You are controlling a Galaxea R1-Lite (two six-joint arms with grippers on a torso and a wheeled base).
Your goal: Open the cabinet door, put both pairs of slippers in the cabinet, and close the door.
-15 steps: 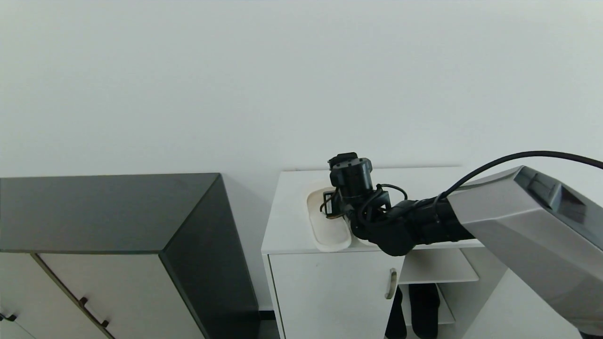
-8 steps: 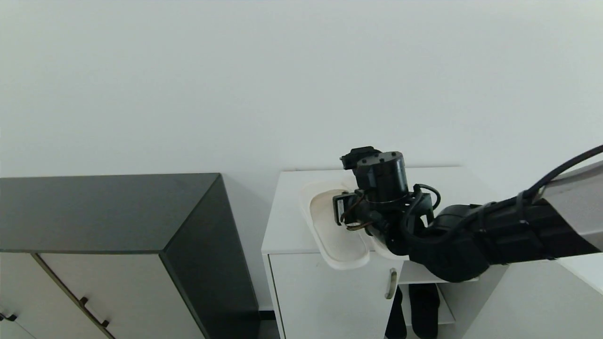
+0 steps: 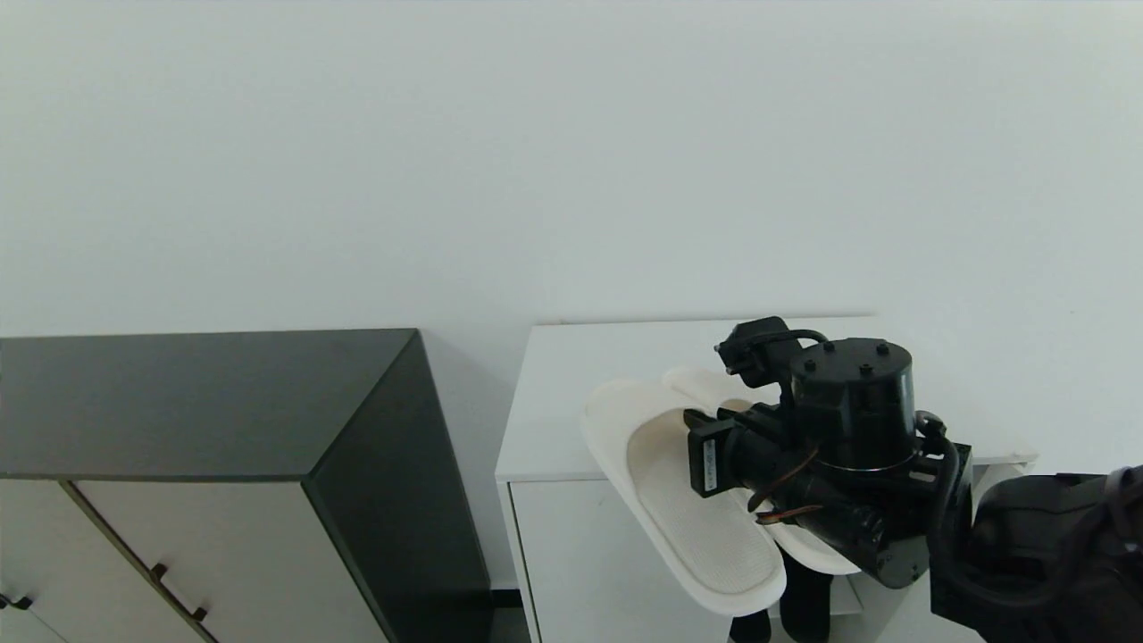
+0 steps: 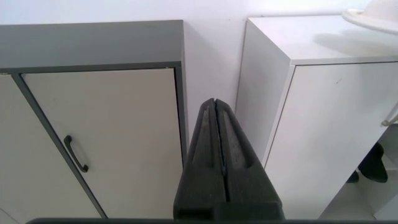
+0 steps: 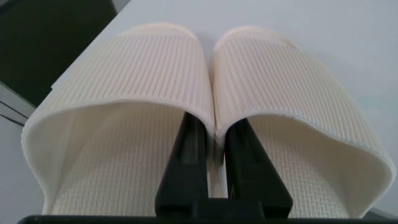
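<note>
Right gripper [image 5: 214, 134]: fingers clamped on the adjoining inner walls of the cream slippers [image 3: 705, 527], which sit side by side. Toes point toward the wall, over the white cabinet [image 3: 571, 402] top. Heels overhang its front edge, tilted downward. Wrist label [image 3: 705, 457]: print too small to read. Left gripper [image 4: 214, 143]: fingers closed, holding nothing.

plain white wall [image 3: 536, 134]; dark-topped sideboard [image 3: 179, 402] with pale handled doors [image 3: 125, 563]

Right pincer [image 5: 214, 134]: clamped on cream slippers [image 5: 124, 81], just before top front edge of white cabinet [image 3: 571, 393]. Left pincer [image 4: 216, 109]: fingers pressed together, facing it.
</note>
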